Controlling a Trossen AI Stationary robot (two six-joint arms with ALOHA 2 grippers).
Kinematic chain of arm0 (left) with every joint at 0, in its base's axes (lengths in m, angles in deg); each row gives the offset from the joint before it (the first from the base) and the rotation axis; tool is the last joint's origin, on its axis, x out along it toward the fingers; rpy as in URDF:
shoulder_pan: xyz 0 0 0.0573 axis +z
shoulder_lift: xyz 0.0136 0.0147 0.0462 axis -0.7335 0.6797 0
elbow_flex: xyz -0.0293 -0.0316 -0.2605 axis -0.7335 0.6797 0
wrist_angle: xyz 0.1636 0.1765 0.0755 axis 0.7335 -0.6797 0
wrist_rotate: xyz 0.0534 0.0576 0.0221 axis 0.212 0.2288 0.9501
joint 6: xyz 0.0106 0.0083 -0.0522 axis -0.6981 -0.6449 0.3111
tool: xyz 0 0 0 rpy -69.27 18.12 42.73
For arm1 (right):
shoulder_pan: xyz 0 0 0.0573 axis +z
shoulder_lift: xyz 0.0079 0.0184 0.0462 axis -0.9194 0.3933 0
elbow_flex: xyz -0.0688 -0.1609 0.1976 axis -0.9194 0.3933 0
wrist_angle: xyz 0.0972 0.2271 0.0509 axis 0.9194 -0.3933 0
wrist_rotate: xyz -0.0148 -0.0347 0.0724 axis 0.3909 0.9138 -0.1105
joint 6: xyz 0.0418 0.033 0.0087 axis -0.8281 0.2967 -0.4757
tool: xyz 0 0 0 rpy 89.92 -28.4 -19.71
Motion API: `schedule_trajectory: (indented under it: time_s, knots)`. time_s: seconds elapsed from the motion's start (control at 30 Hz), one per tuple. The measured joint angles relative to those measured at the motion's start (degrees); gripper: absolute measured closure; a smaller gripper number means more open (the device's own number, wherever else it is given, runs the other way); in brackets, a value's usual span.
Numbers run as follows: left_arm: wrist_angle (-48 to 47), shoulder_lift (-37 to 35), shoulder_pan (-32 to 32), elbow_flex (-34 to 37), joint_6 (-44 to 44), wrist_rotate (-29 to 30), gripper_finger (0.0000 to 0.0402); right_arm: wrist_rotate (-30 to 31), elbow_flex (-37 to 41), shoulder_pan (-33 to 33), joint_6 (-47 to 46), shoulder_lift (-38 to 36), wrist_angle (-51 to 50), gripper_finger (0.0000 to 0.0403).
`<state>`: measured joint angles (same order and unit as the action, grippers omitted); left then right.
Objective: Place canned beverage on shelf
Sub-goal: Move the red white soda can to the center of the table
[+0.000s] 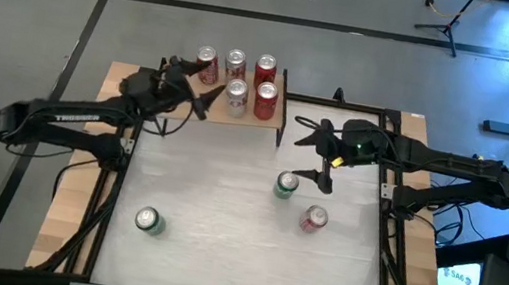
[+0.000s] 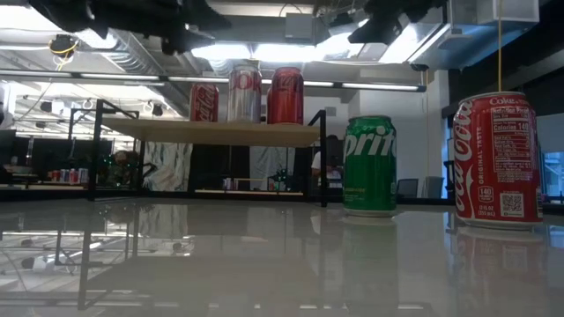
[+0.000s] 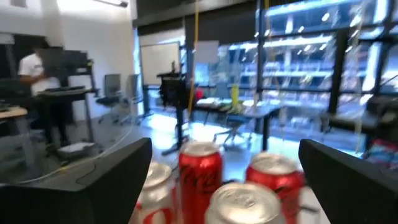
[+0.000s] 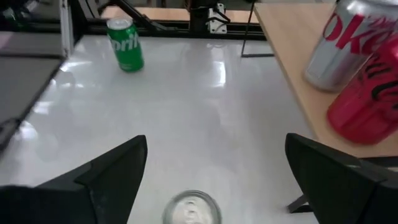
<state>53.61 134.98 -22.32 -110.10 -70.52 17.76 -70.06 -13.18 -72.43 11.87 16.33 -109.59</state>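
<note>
With five cans on the shelf [image 1: 238,116], your right pincer [image 1: 312,151] hovers wide above the Sprite can [image 1: 287,185] standing on the bench [image 1: 213,217]; lower and close next.

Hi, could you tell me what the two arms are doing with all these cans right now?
They are stocking the shelf, which already holds five cans. The left gripper is at the shelf's edge beside the cans, fingers open and holding nothing. The right gripper hovers open beside a green Sprite can on the table. A red Coke can and another green can wait there too.
</note>
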Motion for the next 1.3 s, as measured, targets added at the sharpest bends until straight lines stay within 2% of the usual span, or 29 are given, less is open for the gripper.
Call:
schedule_trajectory:
  time_s: [0.2,0.33,0.53,0.77,1.07,1.3]
  knots:
    - [-0.01,-3.62,-2.52,0.0,3.94,-4.05,0.0005,-4.73,-0.09,0.0,-4.93,-0.01,-0.19,0.0026]
    - [-0.12,-3.82,-4.67,0.0,6.6,-9.09,0.0005,-4.53,-1.51,2.08,-7.32,0.0,-0.41,0.0026]
    - [-0.49,-3.33,-9.92,0.0,10.1,-14.35,0.0005,3.49,-6.18,9.66,-7.47,-0.19,-4.71,0.0026]
    - [-2.15,-2.28,-17.31,0.0,9.76,-13.65,0.0005,18.29,-7.76,20.68,-12.3,-0.17,-10.76,0.0026]
    - [-2.58,1.5,-22.54,0.0,9.58,-5.04,0.0005,29.79,-7.74,31.17,-30.61,0.09,-22.26,0.0026]
    - [-2.48,5.92,-23.65,0.02,9.66,-3.53,0.0005,36.15,-7.72,35.25,-47.31,0.09,-28.61,0.0026]
